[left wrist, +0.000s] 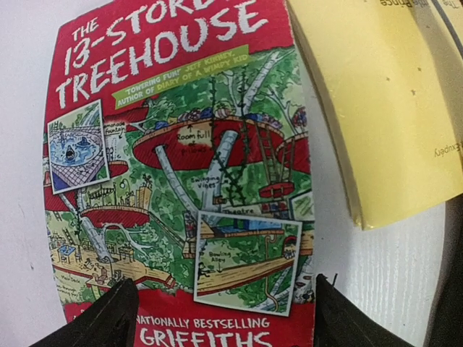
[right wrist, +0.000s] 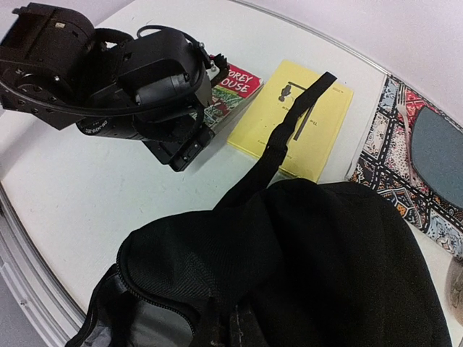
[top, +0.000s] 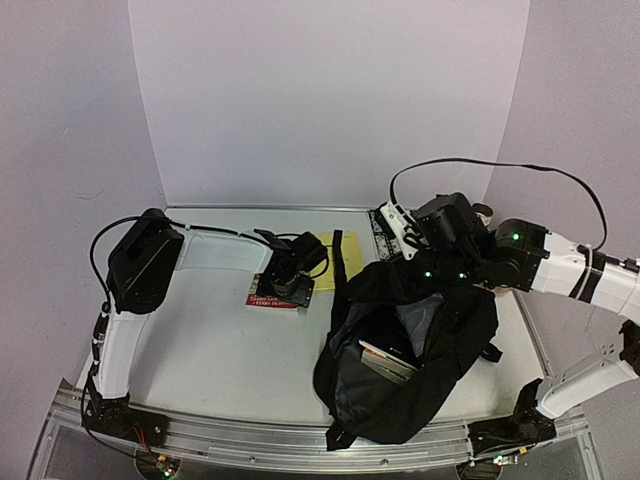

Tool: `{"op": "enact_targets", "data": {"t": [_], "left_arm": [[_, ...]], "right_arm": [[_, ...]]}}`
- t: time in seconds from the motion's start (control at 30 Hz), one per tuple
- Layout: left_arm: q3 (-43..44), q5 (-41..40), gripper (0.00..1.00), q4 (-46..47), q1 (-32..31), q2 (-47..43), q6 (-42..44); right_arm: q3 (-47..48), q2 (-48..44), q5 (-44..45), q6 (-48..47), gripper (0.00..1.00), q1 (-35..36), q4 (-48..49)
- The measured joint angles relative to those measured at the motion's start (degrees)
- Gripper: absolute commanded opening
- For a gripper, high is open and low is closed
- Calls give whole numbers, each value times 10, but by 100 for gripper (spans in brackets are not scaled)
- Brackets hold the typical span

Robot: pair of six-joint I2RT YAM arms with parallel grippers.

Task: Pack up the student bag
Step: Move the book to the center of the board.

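- The left pincer hangs low over a red book titled "The 13-Storey Treehouse". Its jaws are wide, with one of its black fingers at each side of the book's lower end. I cannot tell whether they touch the cover.
- The red book lies flat on the white desk, in its far half and left of centre.
- A yellow book lies just beside the red one on the right, and their corners nearly meet.
- One black strap of the student bag trails across the yellow book.
- The student bag slumps over the desk's right half and reaches the near edge. Its mouth gapes, with a flat item showing inside.
- The right pincer sits at the bag's far rim with its jaws closed. Whether it pinches the fabric cannot be told.
- A patterned mat lies by the far edge, beyond the bag.
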Motion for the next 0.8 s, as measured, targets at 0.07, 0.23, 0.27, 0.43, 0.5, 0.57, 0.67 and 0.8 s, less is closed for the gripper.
{"op": "enact_targets", "data": {"t": [0.07, 0.23, 0.27, 0.43, 0.5, 0.57, 0.67, 0.8], "left_arm": [[-14, -6, 64, 3, -1, -6, 0], [-93, -15, 42, 7, -12, -56, -13], [-111, -16, 39, 6, -16, -68, -18], [-193, -15, 19, 2, -50, -128, -56], [-222, -9, 10, -1, -68, -152, -70], [-246, -1, 4, -4, -85, -173, -91], [-276, 14, 0, -11, -103, -205, -114], [-301, 39, 0, -20, -113, -238, -138]], "right_arm": [[0, 3, -5, 0, 0, 0, 3], [0, 17, -19, 0, 1, 0, 12], [0, 20, -21, 0, 2, 0, 14], [-14, 29, -38, 3, 4, 0, 27], [-22, 29, -45, 5, 6, 0, 31], [-30, 30, -54, 9, 8, 0, 35], [-36, 30, -70, 14, 16, 0, 39], [-37, 30, -87, 17, 31, 0, 42]]}}
